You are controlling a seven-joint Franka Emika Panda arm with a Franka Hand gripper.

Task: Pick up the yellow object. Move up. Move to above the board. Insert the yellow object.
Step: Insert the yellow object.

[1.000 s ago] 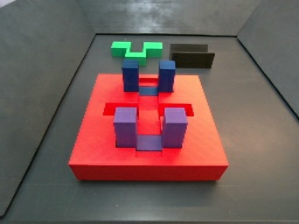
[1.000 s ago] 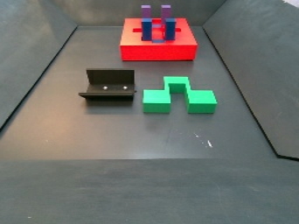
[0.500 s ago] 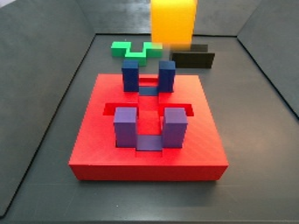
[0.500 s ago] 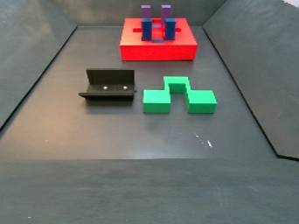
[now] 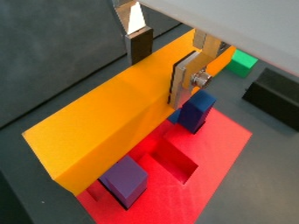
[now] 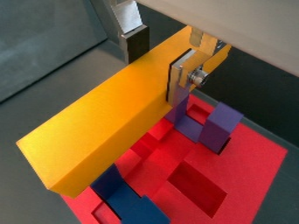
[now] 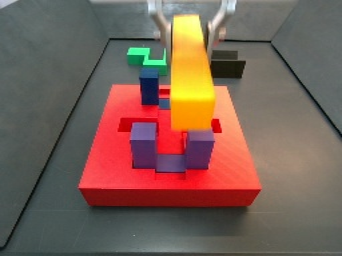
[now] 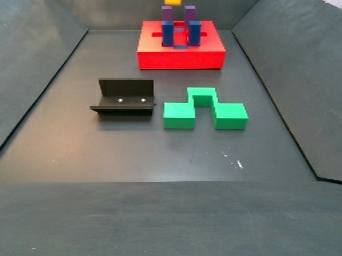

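Lowered since before, hand (image 7: 189,22) holds yellow object (image 7: 193,75) above blue blocks (image 7: 150,84)

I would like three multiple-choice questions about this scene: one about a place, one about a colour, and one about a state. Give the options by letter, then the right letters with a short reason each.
1. Where is the yellow object?
A. Lying on the floor beside the fixture
B. Above the board, held in the air
C. Resting on the green block

2. What colour is the board?
A. Red
B. White
C. Brown

3. What is the state of the gripper?
A. Open and empty
B. Shut on the green block
C. Shut on the yellow object

Answers:
1. B: in a side view the bar hangs over the board, above the upright blocks.
2. A: both side views show a red slab.
3. C: in both wrist views the silver fingers press the bar's sides.
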